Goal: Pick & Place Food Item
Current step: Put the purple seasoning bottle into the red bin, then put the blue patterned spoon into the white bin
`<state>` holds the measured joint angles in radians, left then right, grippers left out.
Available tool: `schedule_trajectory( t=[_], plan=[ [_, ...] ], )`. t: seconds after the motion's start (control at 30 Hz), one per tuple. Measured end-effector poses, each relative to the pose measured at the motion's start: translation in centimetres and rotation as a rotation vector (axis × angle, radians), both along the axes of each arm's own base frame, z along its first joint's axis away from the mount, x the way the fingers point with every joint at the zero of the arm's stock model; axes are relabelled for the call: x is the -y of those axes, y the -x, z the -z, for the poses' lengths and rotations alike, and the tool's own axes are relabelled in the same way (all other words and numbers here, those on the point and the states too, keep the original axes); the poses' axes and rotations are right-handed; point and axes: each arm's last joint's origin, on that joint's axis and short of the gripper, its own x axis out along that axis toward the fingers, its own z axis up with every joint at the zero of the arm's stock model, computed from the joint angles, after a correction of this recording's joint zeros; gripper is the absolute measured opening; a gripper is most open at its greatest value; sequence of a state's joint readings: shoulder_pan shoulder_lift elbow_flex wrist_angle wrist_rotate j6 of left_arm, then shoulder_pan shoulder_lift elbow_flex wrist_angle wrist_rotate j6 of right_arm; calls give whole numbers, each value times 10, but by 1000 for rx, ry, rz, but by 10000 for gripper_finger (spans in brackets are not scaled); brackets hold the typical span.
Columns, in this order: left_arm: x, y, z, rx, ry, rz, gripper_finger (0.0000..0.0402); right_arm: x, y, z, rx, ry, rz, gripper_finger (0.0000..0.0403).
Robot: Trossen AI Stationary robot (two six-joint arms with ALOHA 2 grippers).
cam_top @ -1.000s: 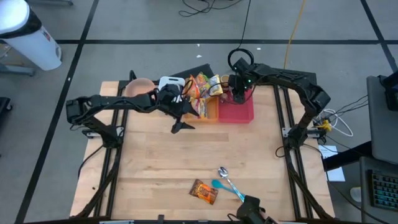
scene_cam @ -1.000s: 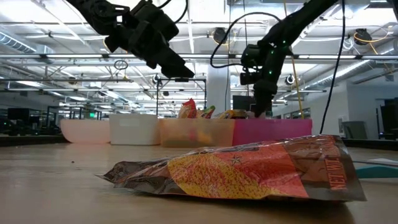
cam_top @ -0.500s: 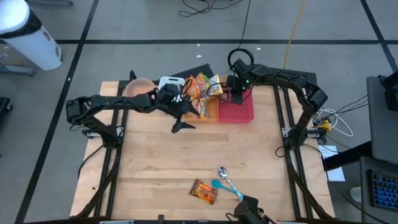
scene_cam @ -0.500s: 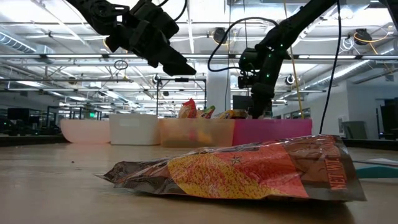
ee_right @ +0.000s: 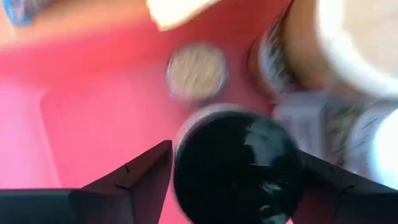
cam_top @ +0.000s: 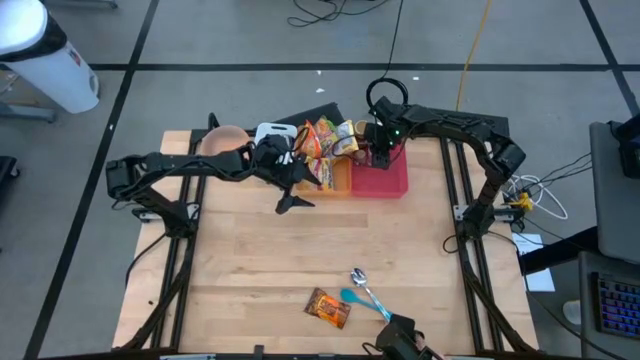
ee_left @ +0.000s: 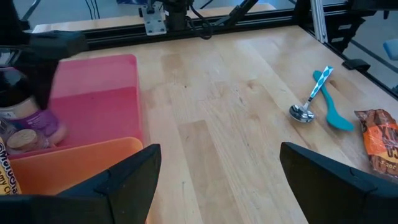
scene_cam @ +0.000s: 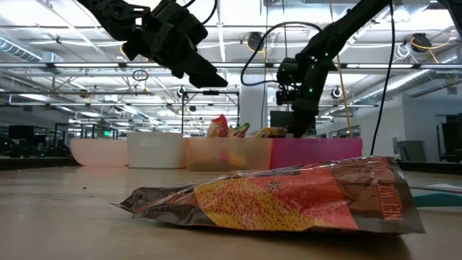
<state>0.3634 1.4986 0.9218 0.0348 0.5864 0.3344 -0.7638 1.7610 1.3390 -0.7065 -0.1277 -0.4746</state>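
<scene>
My right gripper point(cam_top: 380, 155) point(ee_right: 236, 186) points down into the pink bin point(cam_top: 390, 178) at the far side of the table. It is open. A black-lidded jar point(ee_right: 237, 167) stands upright between its fingers, which lie close to either side of the lid. More jars point(ee_right: 196, 72) stand on the bin's floor beside it. My left gripper point(cam_top: 296, 190) point(ee_left: 217, 180) hangs open and holds nothing, above the table just in front of the orange bin point(cam_top: 338, 175). An orange snack bag point(cam_top: 328, 307) point(scene_cam: 274, 198) lies flat near the front edge.
A pink bowl point(cam_top: 225, 140), a white bin point(cam_top: 270, 133), the orange bin filled with snack bags point(cam_top: 325, 138) and the pink bin stand in a row along the far edge. A metal spoon point(ee_left: 303, 111) and a teal spoon point(ee_left: 328, 102) lie beside the snack bag. Bare wood lies between.
</scene>
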Motion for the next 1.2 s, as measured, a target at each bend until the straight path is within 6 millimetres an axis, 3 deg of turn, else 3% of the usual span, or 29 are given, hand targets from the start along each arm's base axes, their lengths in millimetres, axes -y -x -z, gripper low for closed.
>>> schedule_trajectory(
  t=[0.4, 0.6, 0.8, 0.97, 1.2],
  plan=[
    [0, 0, 0, -1, 2, -1, 337, -1, 0, -1, -61, 67, 15, 303],
    [0, 0, 0, -1, 1, -2, 337, -6, 6, -22, -38, 136, 21, 310],
    [-1, 0, 0, -14, -6, -50, 337, -23, 19, -61, 43, 211, 19, 310],
    [-1, -1, -2, 6, -41, -62, 337, -50, 37, -108, 170, 333, -18, 307],
    [0, 13, -42, 165, -130, -206, 337, -91, 54, -173, 516, 520, -8, 303]
  ],
)
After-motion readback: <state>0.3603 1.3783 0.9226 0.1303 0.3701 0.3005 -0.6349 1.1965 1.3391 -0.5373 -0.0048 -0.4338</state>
